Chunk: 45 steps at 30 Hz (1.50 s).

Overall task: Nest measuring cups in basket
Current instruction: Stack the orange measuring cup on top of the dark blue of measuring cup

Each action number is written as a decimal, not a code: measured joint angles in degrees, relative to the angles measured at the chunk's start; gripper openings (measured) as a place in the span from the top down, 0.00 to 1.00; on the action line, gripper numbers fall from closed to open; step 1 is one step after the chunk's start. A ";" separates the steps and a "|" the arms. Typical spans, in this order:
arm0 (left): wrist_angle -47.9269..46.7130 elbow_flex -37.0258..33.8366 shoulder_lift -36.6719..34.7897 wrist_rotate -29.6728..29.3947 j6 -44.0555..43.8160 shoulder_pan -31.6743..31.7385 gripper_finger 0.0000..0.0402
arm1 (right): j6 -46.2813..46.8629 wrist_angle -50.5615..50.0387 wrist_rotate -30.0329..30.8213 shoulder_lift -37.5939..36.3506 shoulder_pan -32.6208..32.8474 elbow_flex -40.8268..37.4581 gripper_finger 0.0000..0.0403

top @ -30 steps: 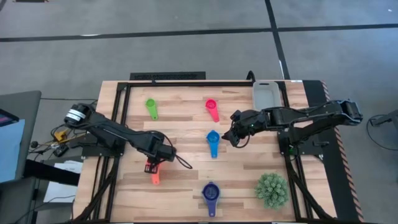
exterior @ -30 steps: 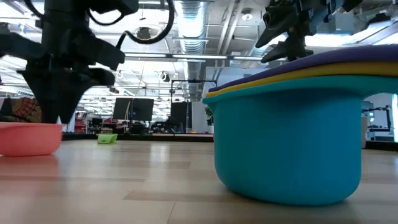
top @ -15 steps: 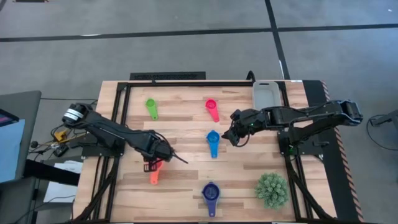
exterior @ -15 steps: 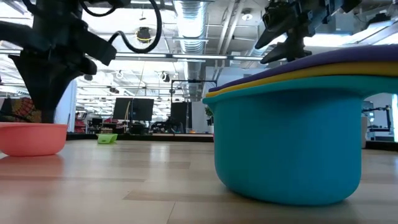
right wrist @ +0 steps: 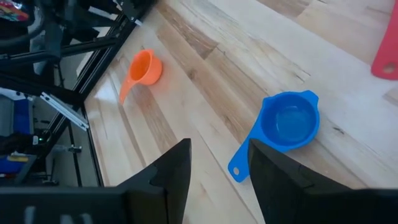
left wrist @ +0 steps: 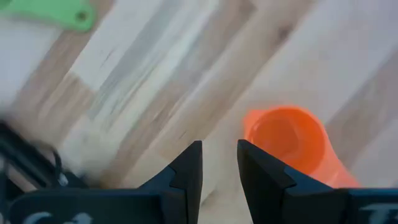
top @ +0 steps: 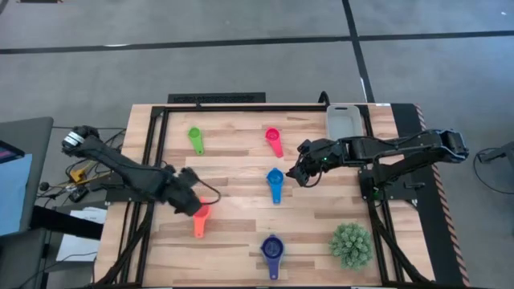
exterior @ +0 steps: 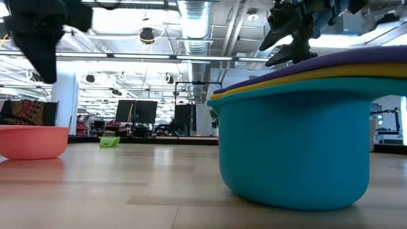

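Note:
An orange cup (top: 199, 221) lies on the table, and my left gripper (top: 189, 202) hovers just to its left, open by a narrow gap. In the left wrist view the orange cup (left wrist: 289, 140) sits beside the gripper (left wrist: 219, 171), untouched. My right gripper (top: 299, 172) is open, above the table to the right of the blue cup (top: 275, 183). The green cup (top: 196, 139) and the pink-red cup (top: 274, 140) lie farther back. A navy cup on top of yellow and light blue ones forms a stack (exterior: 292, 140) near the front edge. The basket (top: 345, 122) stands at the far right.
A spiky green plant (top: 351, 245) stands at the near right corner. A black frame (top: 161, 144) runs along the table's left, far and right sides. Bare wood lies between the cups in the table's middle.
My left gripper has drawn back from above the orange cup toward the table's left edge and has risen. The orange cup stays lying on the table.

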 joint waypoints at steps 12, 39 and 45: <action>3.15 -11.74 -3.00 2.37 -46.25 -11.72 0.78 | 1.14 0.94 0.04 0.00 0.00 0.00 0.50; 14.67 -11.76 5.44 -0.68 -42.36 -11.20 0.53 | 1.66 1.13 0.09 0.00 -0.37 0.00 0.47; 15.87 -11.76 7.70 -0.09 -31.51 -6.45 0.62 | 1.64 1.13 -0.66 0.00 -0.81 0.00 0.47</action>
